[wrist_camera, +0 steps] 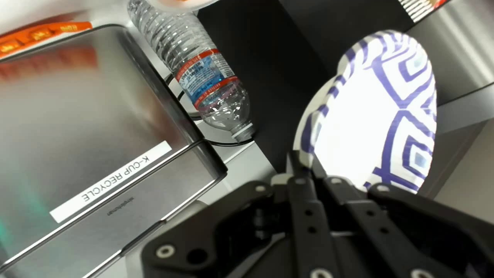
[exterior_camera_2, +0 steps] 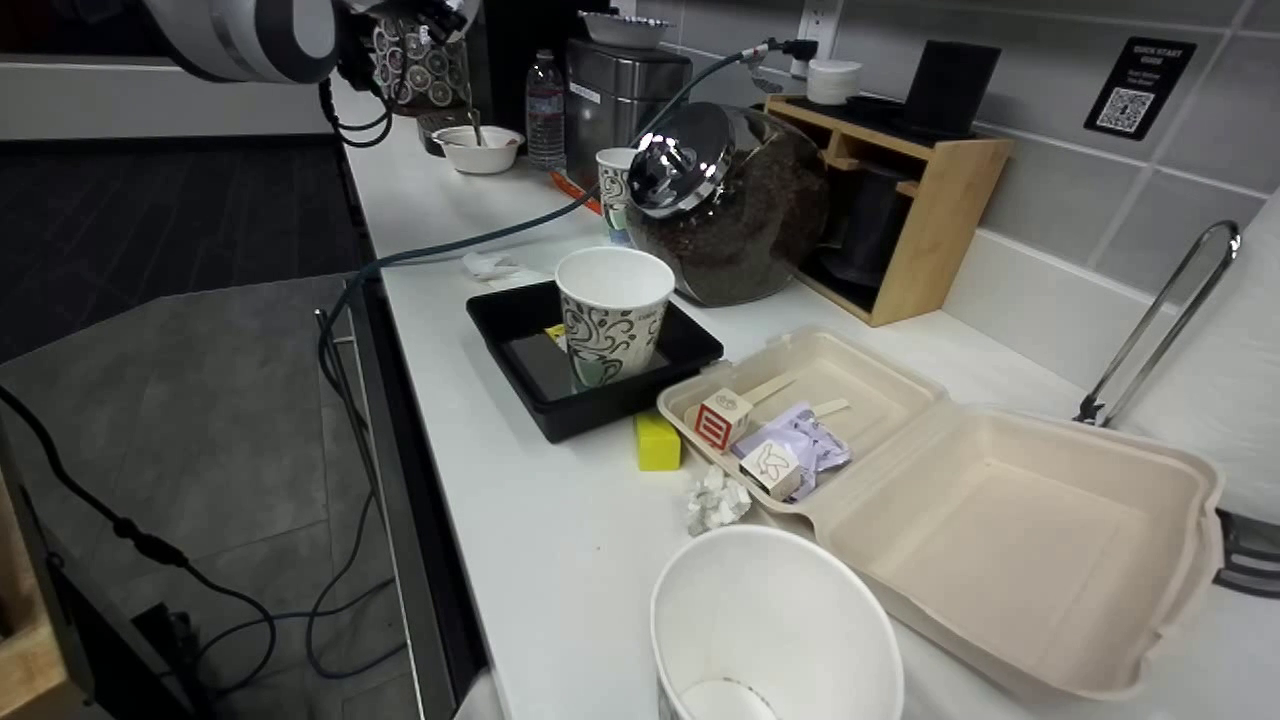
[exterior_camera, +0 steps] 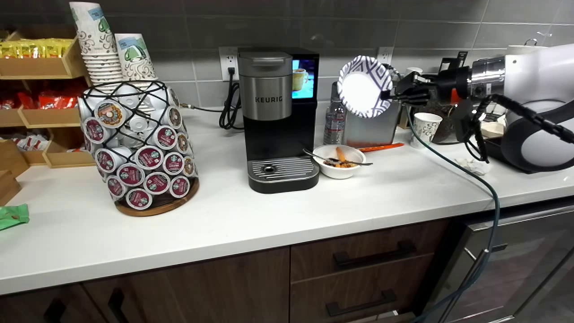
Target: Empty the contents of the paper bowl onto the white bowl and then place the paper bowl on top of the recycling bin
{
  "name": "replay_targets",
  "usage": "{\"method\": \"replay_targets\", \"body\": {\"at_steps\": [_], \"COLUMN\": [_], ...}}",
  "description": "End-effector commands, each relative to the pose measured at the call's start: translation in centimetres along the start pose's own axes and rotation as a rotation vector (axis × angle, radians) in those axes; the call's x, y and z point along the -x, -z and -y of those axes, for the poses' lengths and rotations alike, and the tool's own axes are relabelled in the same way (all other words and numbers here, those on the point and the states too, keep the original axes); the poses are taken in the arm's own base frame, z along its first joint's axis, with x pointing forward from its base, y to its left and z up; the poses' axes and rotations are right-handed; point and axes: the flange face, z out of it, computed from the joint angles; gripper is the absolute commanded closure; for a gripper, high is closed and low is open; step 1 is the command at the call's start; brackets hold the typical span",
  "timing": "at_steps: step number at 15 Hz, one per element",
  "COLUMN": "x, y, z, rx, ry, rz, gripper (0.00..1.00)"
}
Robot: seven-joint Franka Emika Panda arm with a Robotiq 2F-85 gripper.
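The paper bowl (exterior_camera: 362, 89), white with a purple-blue zigzag rim, hangs tilted on its side in the air; it fills the right of the wrist view (wrist_camera: 409, 100). Nothing shows inside it. My gripper (exterior_camera: 388, 95) is shut on its rim; the grip shows in the wrist view (wrist_camera: 305, 164). The white bowl (exterior_camera: 337, 172) stands on the counter, lower down, holding orange pieces and cutlery; it also shows in an exterior view (exterior_camera_2: 480, 157) and at the wrist view's top edge (wrist_camera: 185, 4). The steel recycling bin (wrist_camera: 96, 154) stands behind it, also in both exterior views (exterior_camera: 371, 130) (exterior_camera_2: 625, 105).
A bowl with a fluted rim (exterior_camera_2: 625, 32) sits upright on the bin. A water bottle (exterior_camera: 335, 122) stands beside the bin. The coffee machine (exterior_camera: 269, 98) stands beside the white bowl. A paper cup (exterior_camera: 424, 129) and a hanging cable (exterior_camera: 495, 202) are nearby.
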Motion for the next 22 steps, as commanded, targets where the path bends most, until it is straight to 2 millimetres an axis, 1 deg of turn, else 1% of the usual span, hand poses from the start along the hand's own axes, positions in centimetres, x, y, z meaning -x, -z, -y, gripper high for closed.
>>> {"method": "replay_targets", "body": {"at_steps": [1, 3, 4, 6, 9, 12, 13, 17, 18, 19, 20, 21, 22], "x": [-0.4, -0.9, -0.9, -1.8, -3.7, -5.7, -6.7, -10.8, -11.6, -10.3, -11.2, -11.7, -11.7], "y": [0.4, 1.0, 1.0, 0.1, -0.3, -0.6, -0.7, -1.0, -0.9, -1.0, -0.9, -0.8, -1.1], "z": [-0.7, -1.7, -1.8, -1.3, -0.8, 0.3, 0.9, 1.3, 1.3, 1.2, 1.2, 1.2, 1.4], "rx": [-0.005, -0.007, -0.007, 0.031, 0.063, 0.088, 0.093, 0.117, 0.103, 0.096, 0.089, 0.085, 0.111], "ry": [-0.047, -0.099, -0.108, -0.265, -0.408, -0.572, -0.629, -0.842, -0.868, -0.791, -0.815, -0.827, -0.869], "rz": [0.006, 0.012, 0.012, 0.025, 0.033, 0.018, 0.007, -0.056, -0.075, -0.056, -0.072, -0.081, -0.082], "gripper": [0.97, 0.97, 0.99, 0.99, 0.99, 0.99, 0.99, 0.99, 0.99, 0.97, 0.97, 0.99, 0.99]}}
